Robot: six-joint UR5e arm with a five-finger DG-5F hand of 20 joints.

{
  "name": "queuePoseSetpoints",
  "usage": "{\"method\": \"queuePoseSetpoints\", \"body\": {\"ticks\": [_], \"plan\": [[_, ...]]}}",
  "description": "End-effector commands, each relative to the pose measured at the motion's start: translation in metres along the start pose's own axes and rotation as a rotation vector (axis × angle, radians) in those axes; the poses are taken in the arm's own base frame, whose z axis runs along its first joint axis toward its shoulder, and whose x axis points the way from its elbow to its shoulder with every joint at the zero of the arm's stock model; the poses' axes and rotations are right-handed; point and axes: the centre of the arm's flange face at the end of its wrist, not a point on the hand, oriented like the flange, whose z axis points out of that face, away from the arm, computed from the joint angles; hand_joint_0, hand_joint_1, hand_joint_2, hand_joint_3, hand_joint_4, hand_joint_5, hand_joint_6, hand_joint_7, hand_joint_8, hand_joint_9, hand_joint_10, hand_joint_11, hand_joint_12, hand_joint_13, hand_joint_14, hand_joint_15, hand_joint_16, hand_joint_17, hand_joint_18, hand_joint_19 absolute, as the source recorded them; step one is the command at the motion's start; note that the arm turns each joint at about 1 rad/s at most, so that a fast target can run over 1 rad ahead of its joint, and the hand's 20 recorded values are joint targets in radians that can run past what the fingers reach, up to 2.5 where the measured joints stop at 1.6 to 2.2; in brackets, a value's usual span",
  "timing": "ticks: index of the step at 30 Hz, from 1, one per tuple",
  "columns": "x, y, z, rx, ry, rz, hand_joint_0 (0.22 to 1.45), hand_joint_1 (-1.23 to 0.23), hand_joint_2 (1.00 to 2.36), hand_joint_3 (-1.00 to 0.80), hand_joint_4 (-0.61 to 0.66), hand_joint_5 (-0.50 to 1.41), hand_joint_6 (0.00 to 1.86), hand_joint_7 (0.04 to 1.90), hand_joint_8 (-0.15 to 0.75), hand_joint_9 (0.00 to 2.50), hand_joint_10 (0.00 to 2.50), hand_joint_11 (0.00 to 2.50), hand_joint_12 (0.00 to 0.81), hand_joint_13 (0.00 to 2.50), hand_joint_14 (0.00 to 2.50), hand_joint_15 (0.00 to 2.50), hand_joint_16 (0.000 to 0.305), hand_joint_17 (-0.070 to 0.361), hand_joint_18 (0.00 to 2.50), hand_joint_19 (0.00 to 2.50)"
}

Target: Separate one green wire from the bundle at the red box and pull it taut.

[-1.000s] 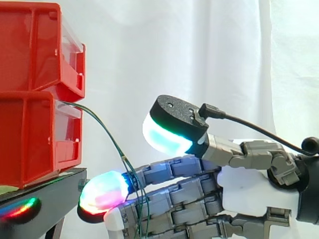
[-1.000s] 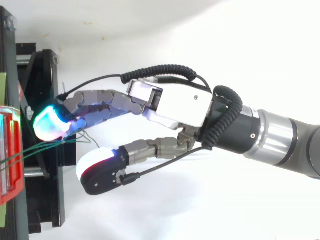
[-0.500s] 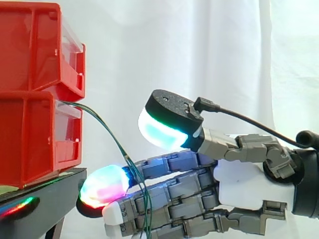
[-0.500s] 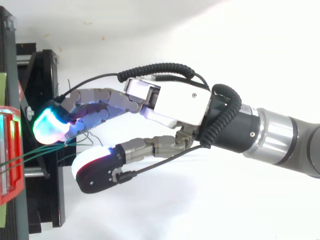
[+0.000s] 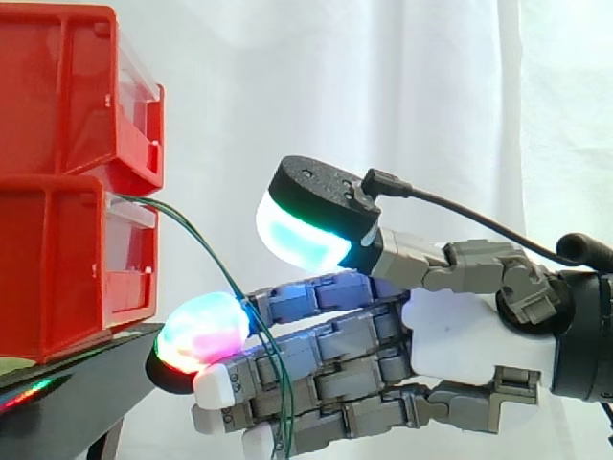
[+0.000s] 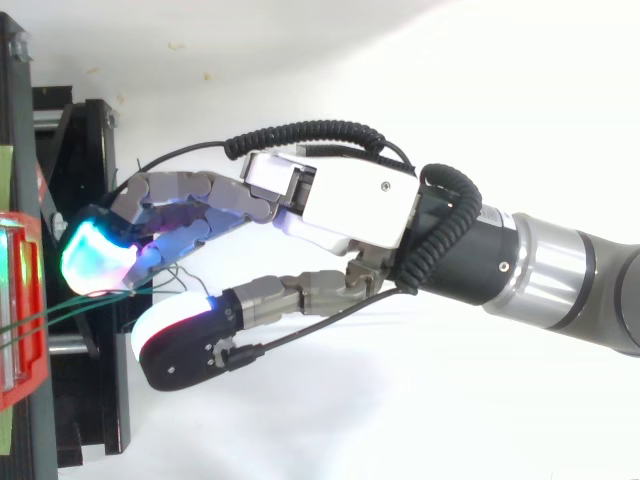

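At the left of the side view, two red bins are stacked on a black stand (image 5: 81, 383), the upper red bin (image 5: 67, 96) resting on the lower red bin (image 5: 67, 259), all before a white curtain (image 5: 383, 96). From the front top edge of the lower bin a few thin green wires (image 5: 205, 253) come out together. They arc down and to the right in a loose curve, then drop across the fingers toward the bottom edge of the frame. They hang slack, not taut, and no single strand stands apart from the others.

The hand (image 5: 469, 335) reaches in from the right, its fingers stretched nearly straight toward the bins and lying close, one above the other. One fingertip pad (image 5: 206, 331) glows pink and green just beside the stand's corner, with the wires passing just to the right of it. The thumb pad (image 5: 302, 235) glows cyan, held well above the fingers and clear of the wires, so the hand is spread rather than closed.

From above, the hand (image 6: 360, 200) lies across the centre of the frame. Its cyan fingertip (image 6: 92, 262) sits near the lower bin at the left edge. The wires (image 6: 60, 312) run from that bin to the underside of the fingers, and the thumb (image 6: 175, 345) is set apart toward the bottom of the frame.
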Motion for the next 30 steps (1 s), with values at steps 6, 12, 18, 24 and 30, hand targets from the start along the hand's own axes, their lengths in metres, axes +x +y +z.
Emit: {"method": "queuePoseSetpoints", "body": {"ticks": [6, 12, 18, 24, 30], "plan": [[0.004, 0.003, -0.002, 0.002, 0.006, 0.002, 0.61, -0.64, 1.01, -0.39, 0.23, -0.09, 0.50, 1.25, 0.288, 0.65, 0.00, 0.11, 0.355, 0.49, 0.00, 0.13, 0.052, 0.118, 0.48, 0.32], [0.007, 0.002, -0.002, 0.004, 0.010, 0.004, 0.63, -0.66, 1.01, -0.35, 0.20, -0.08, 0.50, 1.31, 0.288, 0.65, 0.00, 0.12, 0.354, 0.50, 0.00, 0.14, 0.052, 0.117, 0.48, 0.32], [0.007, 0.005, -0.005, 0.022, 0.020, -0.001, 0.63, -0.68, 1.02, -0.30, 0.22, -0.11, 0.59, 1.23, 0.291, 0.65, 0.01, 0.16, 0.357, 0.50, 0.01, 0.15, 0.053, 0.118, 0.49, 0.33], [0.010, 0.018, -0.011, 0.047, 0.035, -0.016, 0.63, -0.70, 1.01, -0.32, 0.22, -0.16, 0.75, 1.00, 0.294, 0.65, 0.01, 0.22, 0.360, 0.50, 0.01, 0.16, 0.053, 0.120, 0.50, 0.33], [0.010, 0.027, -0.016, 0.073, 0.049, -0.030, 0.61, -0.68, 1.01, -0.36, 0.23, -0.17, 0.84, 0.98, 0.301, 0.68, 0.01, 0.27, 0.362, 0.51, 0.01, 0.17, 0.053, 0.120, 0.51, 0.33]]}}
